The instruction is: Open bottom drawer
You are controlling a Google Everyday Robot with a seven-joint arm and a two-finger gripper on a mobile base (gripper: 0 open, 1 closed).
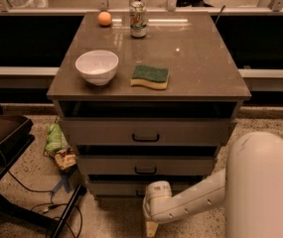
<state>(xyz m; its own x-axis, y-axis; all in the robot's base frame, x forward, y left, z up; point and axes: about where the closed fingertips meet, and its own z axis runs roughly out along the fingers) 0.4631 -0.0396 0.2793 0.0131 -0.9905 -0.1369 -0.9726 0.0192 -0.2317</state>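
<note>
Holds claw (151,228) low near the floor before bottom drawer (116,188); cannot tell how far open.

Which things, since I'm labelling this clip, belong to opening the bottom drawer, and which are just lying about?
Job: bottom drawer; gripper, low near the floor, just in front of that drawer.

Lying about: white bowl, sponge, can and orange ball on the cabinet top; green bag on the floor beside it.
</note>
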